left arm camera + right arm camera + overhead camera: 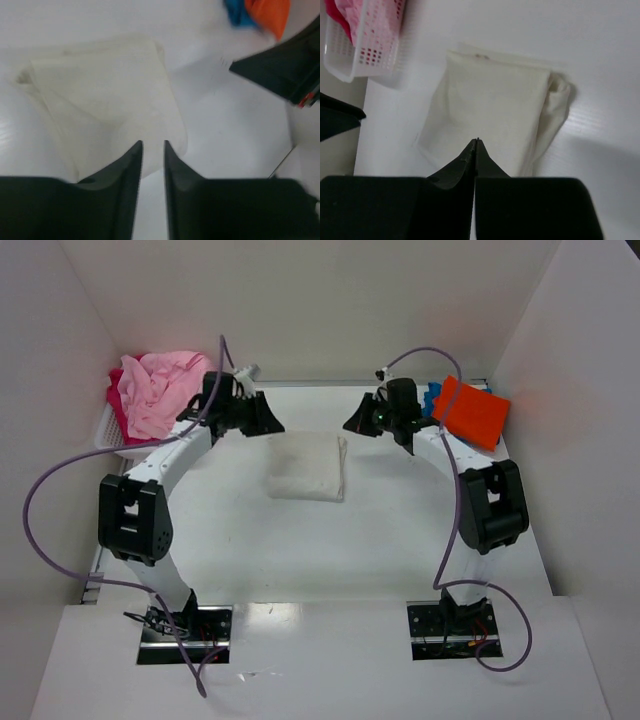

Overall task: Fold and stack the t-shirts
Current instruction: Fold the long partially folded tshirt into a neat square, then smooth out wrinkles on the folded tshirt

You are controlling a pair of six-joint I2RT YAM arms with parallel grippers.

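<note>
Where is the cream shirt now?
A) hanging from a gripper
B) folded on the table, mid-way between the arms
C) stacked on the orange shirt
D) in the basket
B: the cream shirt lies folded flat on the table, apart from the basket on the left and the orange shirt on the right.

Both arms reach forward, elbows out. My left arm point(165, 455) bends inward. The left gripper point(152, 145) is angled down, jaws parted by a narrow slit with nothing between them. My right arm point(470, 465) mirrors it. The right gripper point(476, 141) is angled down, fingertips pressed together, empty. The grippers face each other, well apart.
</note>
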